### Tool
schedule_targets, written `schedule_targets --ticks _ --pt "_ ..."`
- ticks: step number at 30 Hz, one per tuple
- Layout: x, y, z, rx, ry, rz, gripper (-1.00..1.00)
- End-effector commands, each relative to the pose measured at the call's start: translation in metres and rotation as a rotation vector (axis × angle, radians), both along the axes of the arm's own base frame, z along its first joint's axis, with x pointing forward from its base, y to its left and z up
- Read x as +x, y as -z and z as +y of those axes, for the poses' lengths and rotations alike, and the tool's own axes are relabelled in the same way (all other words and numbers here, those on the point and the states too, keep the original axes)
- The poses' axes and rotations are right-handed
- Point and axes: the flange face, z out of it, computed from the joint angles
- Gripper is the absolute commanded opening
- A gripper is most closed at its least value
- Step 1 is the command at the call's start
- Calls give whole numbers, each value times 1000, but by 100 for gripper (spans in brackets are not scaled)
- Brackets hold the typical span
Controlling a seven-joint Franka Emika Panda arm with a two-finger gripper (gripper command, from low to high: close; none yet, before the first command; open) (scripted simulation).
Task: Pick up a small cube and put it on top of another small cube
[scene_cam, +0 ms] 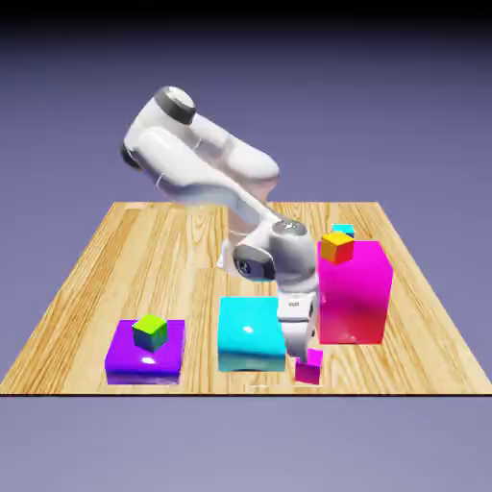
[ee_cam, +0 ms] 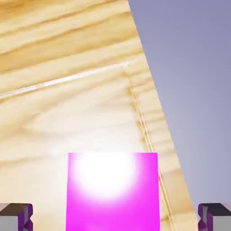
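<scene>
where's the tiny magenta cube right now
In the exterior view, the small magenta cube sits near the table's front edge, right of the cyan block, just below the open gripper.

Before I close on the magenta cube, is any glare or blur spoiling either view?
Hand view: white glare washes out part of the magenta cube, its edges crisp; pale sheen on the table. Exterior view: small highlights on the cyan block, no obvious blur.

The small cube (ee_cam: 113, 198) is magenta, the table (scene_cam: 202, 274) pale wood with seemingly wavy grain.
</scene>
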Motion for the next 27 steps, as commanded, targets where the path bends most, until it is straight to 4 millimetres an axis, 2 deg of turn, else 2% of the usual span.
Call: schedule_targets --ticks 1,2,3,8,10,18,27 --pt "-1 14 2 -2 -2 1 0" --pt "-1 14 2 -2 -2 1 -100" --pt "-1 14 2 -2 -2 1 -100" --pt "-3 -56 -7 -2 -3 -2 -100" --pt "6 -89 -7 -2 -36 -81 -100" --pt "31 -146 -85 -84 -150 -150 -100" --pt "37 -203 -167 -178 -298 -178 -100"
